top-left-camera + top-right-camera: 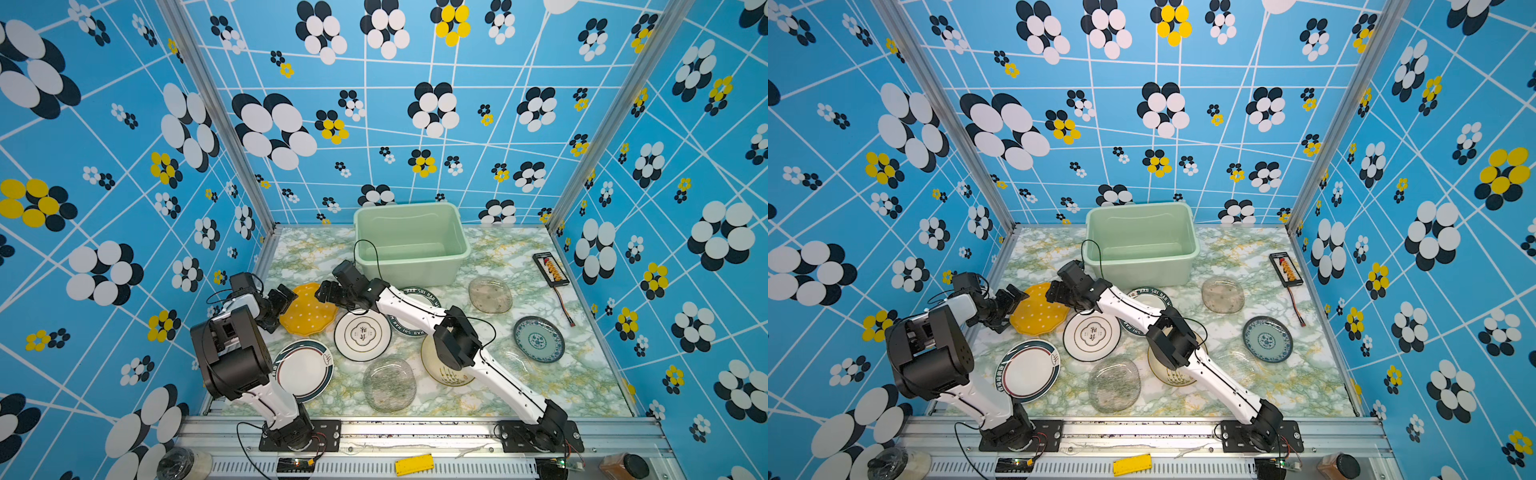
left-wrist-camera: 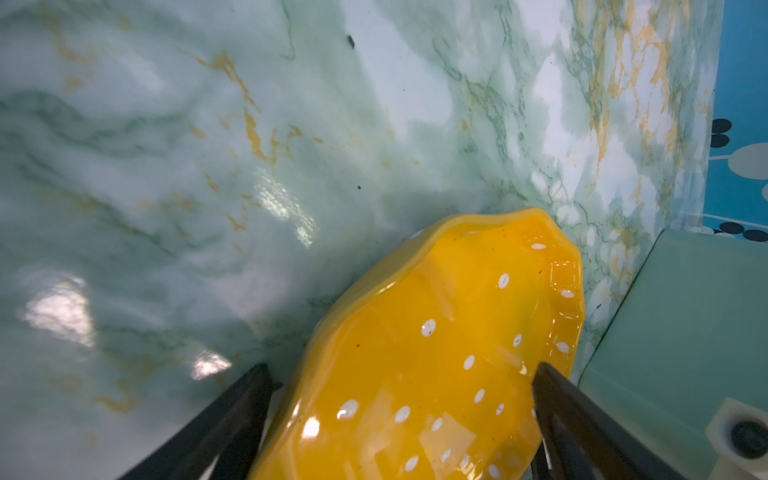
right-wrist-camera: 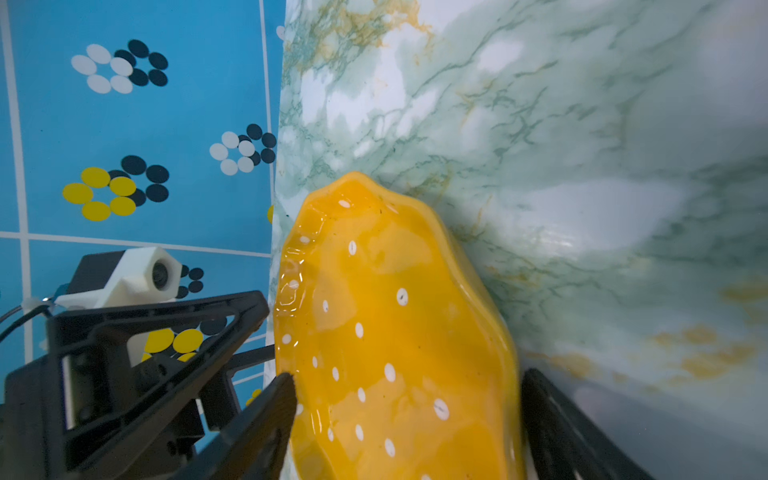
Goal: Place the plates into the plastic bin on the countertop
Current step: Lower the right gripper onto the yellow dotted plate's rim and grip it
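Your plastic bin (image 1: 415, 270) is empty, nothing placed yet; left gripper (image 2: 403, 370) and right gripper (image 3: 406, 376) gape astride the yellow plate (image 1: 307, 311).

yellow plate (image 2: 415, 353) between gripper (image 2: 401, 368) jaws, marbled countertop (image 2: 166, 166)

Plate count on bench (image 1: 582, 374): 8 sure.
- 1 yellow plate (image 1: 307, 316)
- 3 white with dark rims: emblem plate (image 1: 362, 334), lettered plate (image 1: 415, 291), plain plate (image 1: 303, 370)
- 1 beige plate (image 1: 440, 374)
- 1 blue-patterned plate (image 1: 539, 338)
- 2 glass: front glass plate (image 1: 389, 384), back glass plate (image 1: 490, 294)

1 bin (image 1: 409, 272). 1 bead board (image 1: 550, 270).
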Action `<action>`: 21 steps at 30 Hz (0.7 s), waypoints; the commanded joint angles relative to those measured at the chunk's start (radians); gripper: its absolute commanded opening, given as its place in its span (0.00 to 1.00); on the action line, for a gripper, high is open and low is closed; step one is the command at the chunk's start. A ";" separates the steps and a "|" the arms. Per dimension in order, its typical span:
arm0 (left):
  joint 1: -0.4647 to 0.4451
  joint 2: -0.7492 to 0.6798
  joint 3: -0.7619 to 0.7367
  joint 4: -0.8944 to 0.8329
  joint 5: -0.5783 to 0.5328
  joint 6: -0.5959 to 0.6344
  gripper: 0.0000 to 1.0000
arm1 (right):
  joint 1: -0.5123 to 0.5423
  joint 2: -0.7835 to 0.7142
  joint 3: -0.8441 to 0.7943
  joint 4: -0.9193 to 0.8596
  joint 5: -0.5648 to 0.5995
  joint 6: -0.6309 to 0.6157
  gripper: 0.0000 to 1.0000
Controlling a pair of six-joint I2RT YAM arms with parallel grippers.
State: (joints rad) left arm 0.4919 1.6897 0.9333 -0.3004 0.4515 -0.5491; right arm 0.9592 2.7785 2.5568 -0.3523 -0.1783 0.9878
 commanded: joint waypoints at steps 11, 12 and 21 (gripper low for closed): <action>-0.011 -0.003 -0.056 -0.006 0.103 -0.010 0.99 | 0.034 -0.173 -0.129 0.198 -0.241 -0.026 0.79; -0.011 -0.004 -0.057 -0.005 0.104 -0.010 0.99 | 0.034 -0.179 -0.136 0.207 -0.246 -0.026 0.78; -0.011 0.002 -0.073 0.006 0.113 -0.010 0.99 | 0.035 -0.201 -0.153 0.276 -0.277 -0.001 0.75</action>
State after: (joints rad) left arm 0.5049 1.6775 0.9031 -0.2436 0.4599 -0.5484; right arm 0.9459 2.6865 2.3959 -0.2718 -0.2977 0.9615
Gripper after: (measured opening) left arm 0.992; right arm 0.758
